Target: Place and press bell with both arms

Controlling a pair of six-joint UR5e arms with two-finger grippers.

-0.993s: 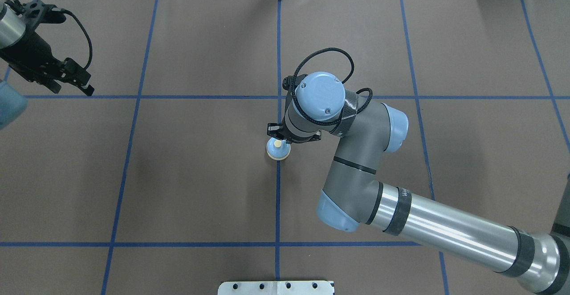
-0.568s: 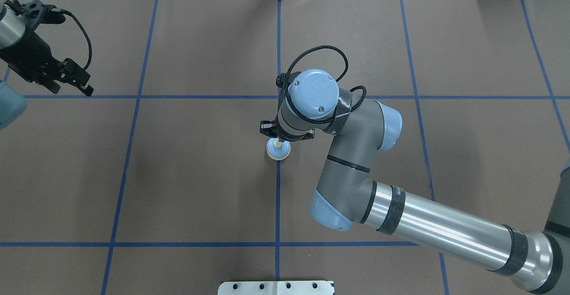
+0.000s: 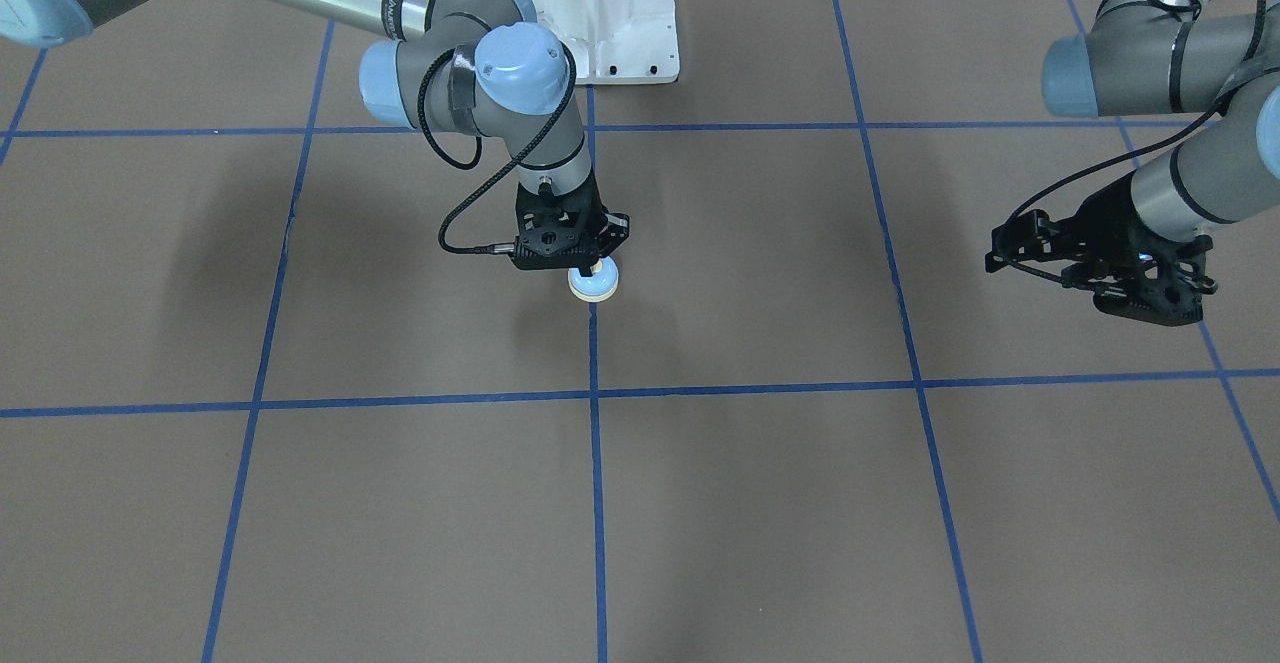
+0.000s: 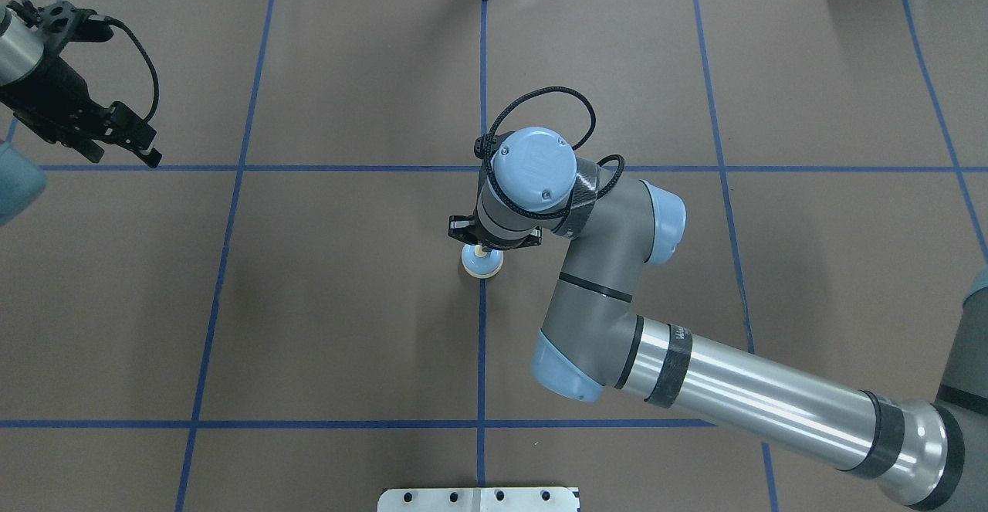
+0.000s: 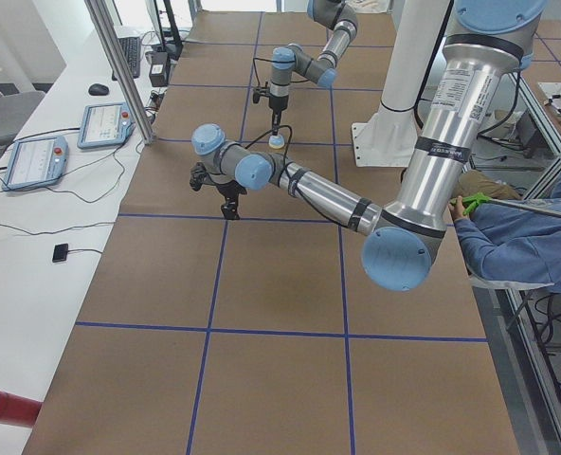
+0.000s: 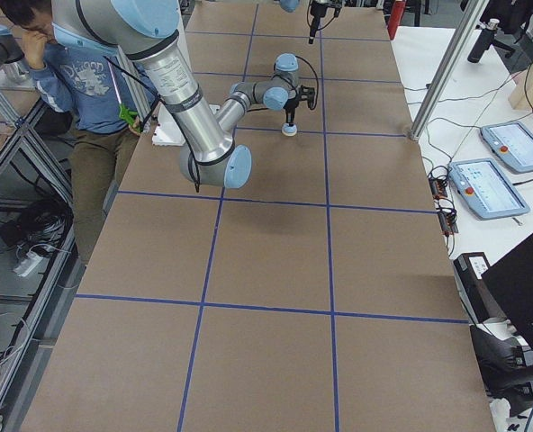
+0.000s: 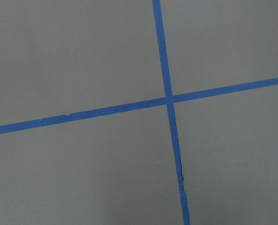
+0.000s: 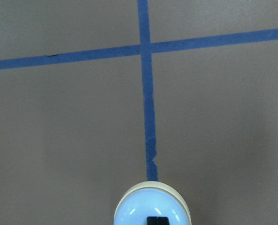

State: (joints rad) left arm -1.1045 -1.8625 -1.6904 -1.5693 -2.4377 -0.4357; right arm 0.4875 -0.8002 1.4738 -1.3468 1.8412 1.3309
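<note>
The bell point(image 4: 482, 262), light-blue dome on a cream base, stands on the central blue tape line; it also shows in the front view point(image 3: 593, 283) and the right wrist view point(image 8: 153, 208). My right gripper point(image 4: 480, 248) points straight down over it, shut, and its black fingertip point(image 8: 158, 220) rests on top of the dome where the button is. In the front view the right gripper point(image 3: 588, 268) sits right above the bell. My left gripper point(image 4: 127, 158) hangs open and empty above the mat at the far left, well away from the bell.
Brown mat point(image 4: 347, 303) with a grid of blue tape lines. The white pedestal base point(image 3: 598, 13) stands at the robot's side. A person sits beside the table point(image 6: 68, 63). Tablets and cables lie on a side bench point(image 5: 34, 156).
My right arm has shifted a little to the left, bringing the gripper tip over the bell's button. The bell and the left arm have not moved.
</note>
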